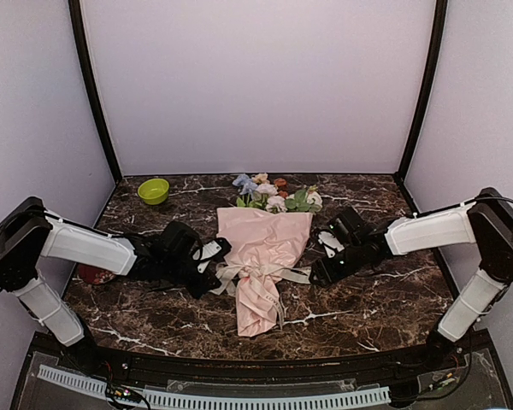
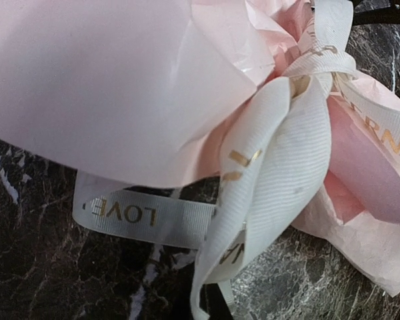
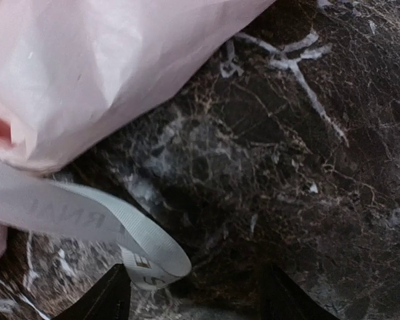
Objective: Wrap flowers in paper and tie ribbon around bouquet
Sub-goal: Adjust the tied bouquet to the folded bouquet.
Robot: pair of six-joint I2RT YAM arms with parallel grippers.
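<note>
The bouquet [image 1: 261,256] lies in the middle of the table, a pale pink paper [image 2: 107,80] cone with its narrow end toward me. The flowers [image 1: 269,195] show at its far, wide end. A cream ribbon [image 1: 261,275] is tied round the narrow part, with loops and tails [image 2: 280,167] on both sides. My left gripper [image 1: 212,266] sits just left of the knot, shut on a ribbon loop that runs down into its jaws [image 2: 217,310]. My right gripper [image 1: 321,273] is just right of the knot. It is open [image 3: 197,300], and a folded ribbon tail [image 3: 153,257] lies loose by its left finger [image 3: 110,297].
A small green bowl [image 1: 154,190] stands at the back left. A reddish round thing [image 1: 94,273] lies under the left arm. The dark marble table [image 1: 368,299] is closed in by walls behind and at both sides.
</note>
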